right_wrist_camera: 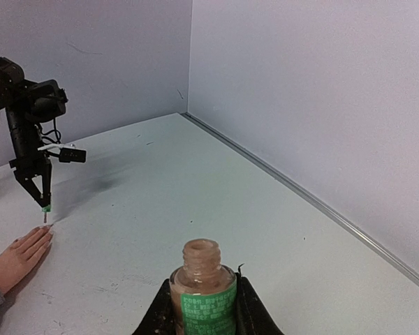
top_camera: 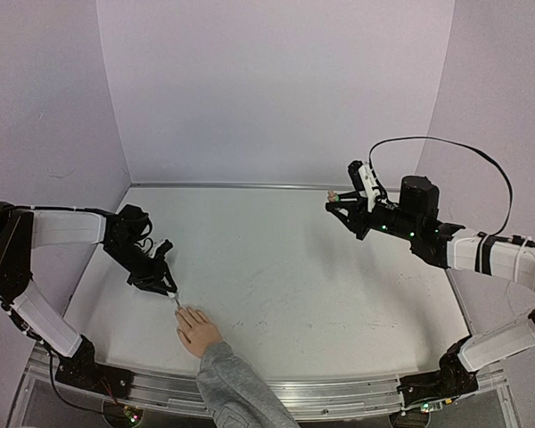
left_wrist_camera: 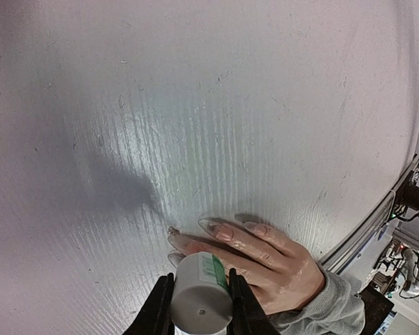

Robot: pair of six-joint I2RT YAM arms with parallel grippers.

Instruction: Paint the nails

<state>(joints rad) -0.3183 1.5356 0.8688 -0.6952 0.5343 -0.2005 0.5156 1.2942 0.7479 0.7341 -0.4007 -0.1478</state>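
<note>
A flesh-coloured hand (top_camera: 199, 330) with a grey knit sleeve (top_camera: 236, 388) lies palm down at the near left of the table. Its pale nails (left_wrist_camera: 211, 225) point away from the sleeve. My left gripper (top_camera: 165, 287) is shut on a whitish polish cap (left_wrist_camera: 201, 296) with a green label. The cap's brush tip (left_wrist_camera: 172, 230) hangs just above the fingertips, beside a nail. My right gripper (top_camera: 337, 203) is shut on an open polish bottle (right_wrist_camera: 208, 293) with a green label. It holds the bottle upright above the table at the right. The hand (right_wrist_camera: 17, 255) and left gripper (right_wrist_camera: 40, 188) show far off in the right wrist view.
Pale walls close the table at the back and both sides. A metal rail (top_camera: 339, 397) runs along the near edge. A black cable (top_camera: 464, 147) loops over the right arm.
</note>
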